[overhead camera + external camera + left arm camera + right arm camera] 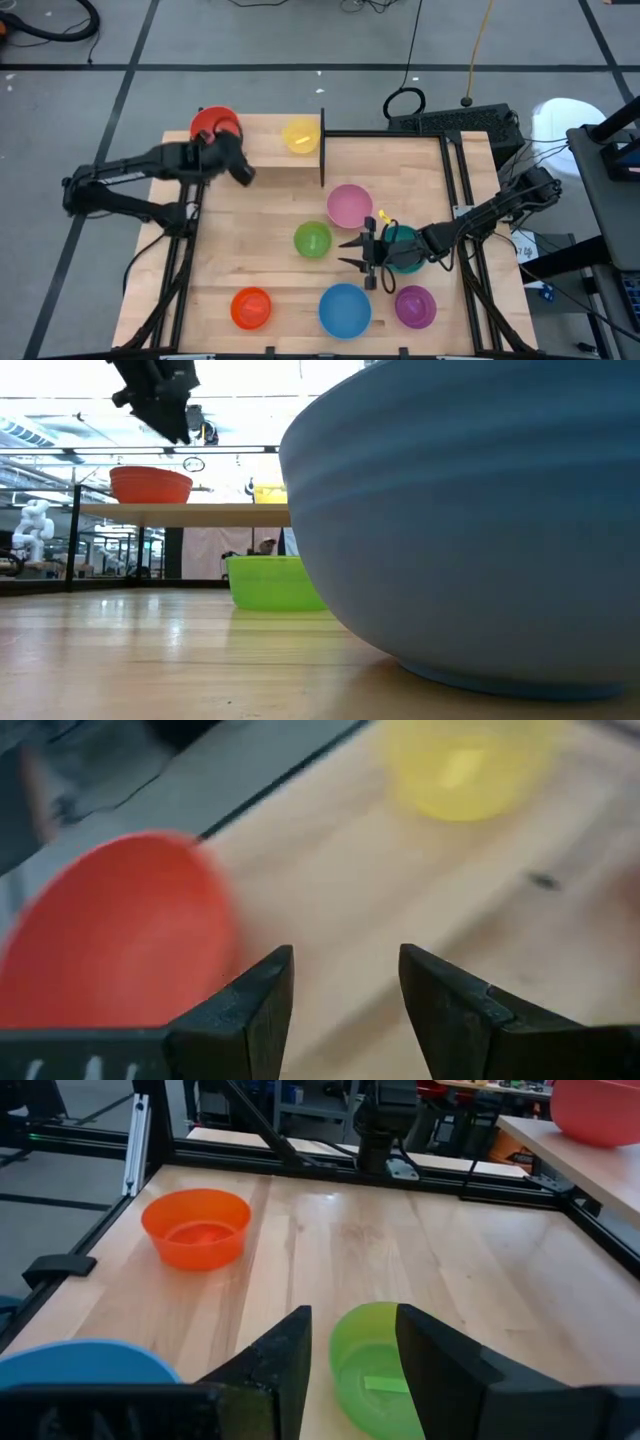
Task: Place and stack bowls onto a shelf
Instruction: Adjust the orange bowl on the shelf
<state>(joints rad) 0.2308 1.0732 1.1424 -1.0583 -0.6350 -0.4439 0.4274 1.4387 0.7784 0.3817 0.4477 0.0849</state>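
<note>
Two bowls already sit on the shelf [270, 160]: the red bowl [213, 124] at its left end and the yellow bowl [300, 135] by the black post. The left gripper [241, 173] hovers over the shelf board with fingers apart, holding nothing. The right gripper [358, 251] points at the green bowl [312, 239], jaws released and empty, the teal bowl [404, 247] beneath its wrist. For a clean pick it should probably straddle one wall of the green rim squarely, then close gently so the light plastic doesn't skid.
</note>
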